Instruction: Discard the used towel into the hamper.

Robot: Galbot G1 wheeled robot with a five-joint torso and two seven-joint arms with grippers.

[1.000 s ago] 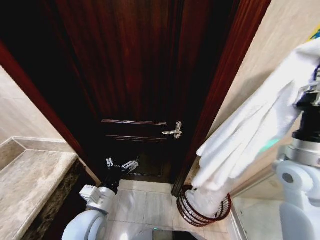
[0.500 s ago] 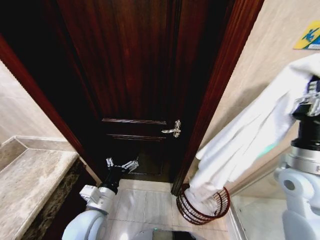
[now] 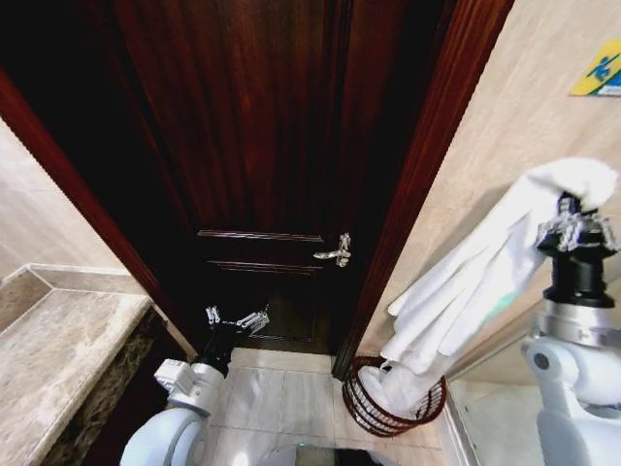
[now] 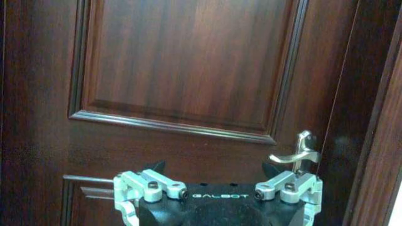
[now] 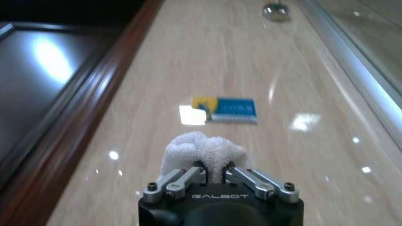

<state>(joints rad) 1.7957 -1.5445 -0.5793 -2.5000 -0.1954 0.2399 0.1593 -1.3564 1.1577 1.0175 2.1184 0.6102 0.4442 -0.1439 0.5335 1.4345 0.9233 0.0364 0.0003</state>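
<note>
A white towel (image 3: 485,277) hangs in a long fold from my right gripper (image 3: 574,216), which is shut on its top end at the right of the head view. The towel's lower end reaches down into the hamper (image 3: 374,416), a round dark reddish-brown openwork basket on the floor by the door frame. In the right wrist view the towel (image 5: 204,150) bunches out between the closed fingers of the right gripper (image 5: 213,170). My left gripper (image 3: 236,318) is parked low in front of the door, open and holding nothing; the left wrist view shows the left gripper (image 4: 217,188) the same way.
A dark wooden door (image 3: 262,146) with a silver lever handle (image 3: 337,253) fills the middle. A stone ledge (image 3: 53,359) sits at the lower left. A beige tiled wall (image 3: 524,126) with a yellow and blue sign (image 3: 599,71) stands behind the right arm.
My right gripper has come down and the towel with it, so the towel's lower end has sunk deeper into the hamper. The view shifted slightly. The left arm has stayed put.
</note>
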